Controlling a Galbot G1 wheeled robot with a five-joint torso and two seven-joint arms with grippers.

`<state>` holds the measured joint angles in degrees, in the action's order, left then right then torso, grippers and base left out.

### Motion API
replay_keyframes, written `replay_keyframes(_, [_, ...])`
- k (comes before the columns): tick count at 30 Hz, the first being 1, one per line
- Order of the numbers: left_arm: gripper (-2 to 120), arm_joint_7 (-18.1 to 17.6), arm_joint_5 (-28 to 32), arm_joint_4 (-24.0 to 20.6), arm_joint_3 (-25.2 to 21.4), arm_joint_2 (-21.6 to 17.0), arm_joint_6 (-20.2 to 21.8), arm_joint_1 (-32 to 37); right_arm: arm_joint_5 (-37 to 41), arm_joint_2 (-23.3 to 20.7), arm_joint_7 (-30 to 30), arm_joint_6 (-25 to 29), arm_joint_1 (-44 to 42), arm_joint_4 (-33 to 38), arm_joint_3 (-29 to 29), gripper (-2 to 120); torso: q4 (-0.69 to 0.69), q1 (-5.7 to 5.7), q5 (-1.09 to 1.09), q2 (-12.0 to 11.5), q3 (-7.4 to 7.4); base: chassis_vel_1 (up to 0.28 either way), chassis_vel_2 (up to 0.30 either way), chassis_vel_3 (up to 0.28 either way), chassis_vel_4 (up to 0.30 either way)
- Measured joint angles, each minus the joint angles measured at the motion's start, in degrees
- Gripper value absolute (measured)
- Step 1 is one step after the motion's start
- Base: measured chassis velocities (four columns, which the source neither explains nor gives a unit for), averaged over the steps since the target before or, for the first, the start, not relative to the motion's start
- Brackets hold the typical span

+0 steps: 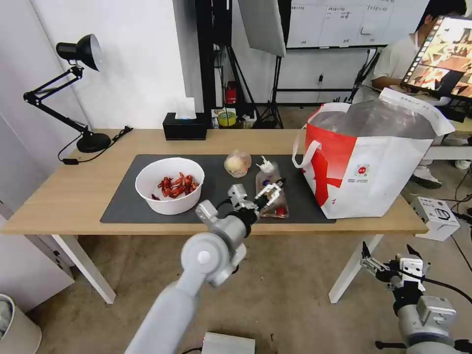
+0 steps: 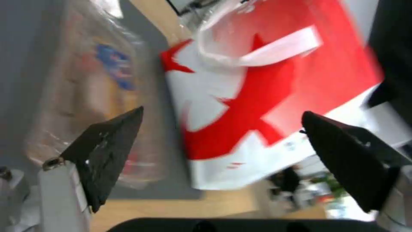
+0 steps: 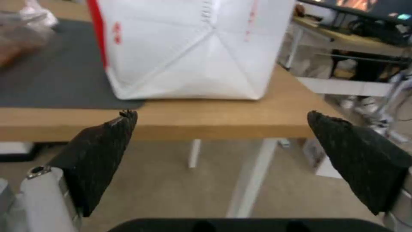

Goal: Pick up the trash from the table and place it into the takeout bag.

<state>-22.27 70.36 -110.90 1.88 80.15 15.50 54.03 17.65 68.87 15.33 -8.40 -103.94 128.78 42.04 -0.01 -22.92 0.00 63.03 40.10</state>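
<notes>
From the head view the left pincer point(image 1: 269, 193) reaches over the near edge of the table point(image 1: 73, 196) and sits above the near end of the clear clamshell tray point(image 1: 271, 194), its fingers apart with nothing between them. The left wrist view adds what the head view cannot: the two dark fingertips point(image 2: 107, 151) spread wide, the tray point(image 2: 90, 96) under one of them and the red-and-white side of the takeout bag point(image 2: 257, 96) with a white loop handle point(image 2: 275, 48) just beyond. The tray lies on the dark grey mat point(image 1: 123, 206) between the white bowl of crayfish shells point(image 1: 169, 185) and the bag point(image 1: 373, 167), with the clear-wrapped beige lump point(image 1: 237, 163) and the crumpled white tissue point(image 1: 266, 166) just behind it. The bag stands upright at the table's right end, its mouth open to the foil lining, its near corner overlapping the mat's edge. The right pincer point(image 1: 388, 265) is out in front of the table's right front corner, a little above tabletop height; its wrist view shows fingers point(image 3: 98, 154) parted and empty, facing the white end panel of the bag point(image 3: 189, 48) and the table's front edge point(image 3: 206, 129), with bare floor and a white leg beneath. A black tissue box point(image 1: 185, 126) and black desk lamp point(image 1: 73, 93) sit along the back edge, well apart from the mat.
</notes>
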Motion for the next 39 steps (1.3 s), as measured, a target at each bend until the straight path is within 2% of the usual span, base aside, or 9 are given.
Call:
replay_keyframes(3, [85,4.95,-9.36,2.04,1.66,-3.31,-1.9,0.33,4.12,-0.62,-1.54,0.51,0.37,1.14,-1.53,100,0.01,0.0,0.0,0.0,0.0,0.0,0.0,0.0,0.0])
replay_keyframes(4, [85,4.95,-9.36,2.04,1.66,-3.31,-1.9,0.33,4.12,-0.62,-1.54,0.51,0.37,1.14,-1.53,100,0.01,0.0,0.0,0.0,0.0,0.0,0.0,0.0,0.0])
replay_keyframes(10, [60,9.85,-18.74,3.5,2.93,-9.12,-5.09,0.4,14.61,-2.76,-3.24,0.57,2.36,3.28,-4.4,96,0.02,0.0,-0.01,0.0,0.0,0.0,0.0,0.0,0.0])
replay_keyframes(12, [57,10.64,-20.33,3.76,3.23,-9.92,-5.71,0.32,16.33,-3.06,-3.24,0.51,2.74,3.44,-4.69,94,0.02,0.0,-0.02,0.0,0.0,0.0,0.0,0.0,0.0])
replay_keyframes(14, [45,12.41,-23.48,4.28,4.06,-11.65,-7.04,0.02,22.05,-4.18,-3.11,0.08,4.14,3.66,-5.13,93,0.01,0.0,-0.02,0.0,0.0,0.0,0.0,0.0,0.0])
replay_keyframes(16, [41,13.09,-25.08,4.61,4.34,-12.18,-7.63,-0.17,24.18,-4.67,-2.87,-0.32,4.81,3.66,-5.13,92,0.01,0.0,-0.01,0.0,0.0,0.0,0.0,0.0,0.0])
replay_keyframes(19, [27,15.58,-30.41,6.26,5.4,-13.56,-10.29,-1.39,34.1,-7.28,-0.67,-2.62,8.82,2.89,-5.08,93,0.01,0.0,0.0,0.0,0.0,0.0,0.0,0.0,0.0])
replay_keyframes(27, [0,16.37,-32.44,7.7,8.12,-14.76,-11.44,-4.61,45.48,-10.5,2.91,-5.54,19.06,-1.2,-7.78,94,0.0,-0.01,-0.01,0.0,0.01,0.0,0.0,0.0,0.0])
replay_keyframes(39, [0,17.45,-35.46,9.74,10.69,-16.14,-12.39,-6.25,55.66,-9.42,8.86,-7.91,32.98,-10.68,-15.51,97,0.01,-0.01,-0.01,-0.01,0.01,0.0,0.0,0.0,0.0])
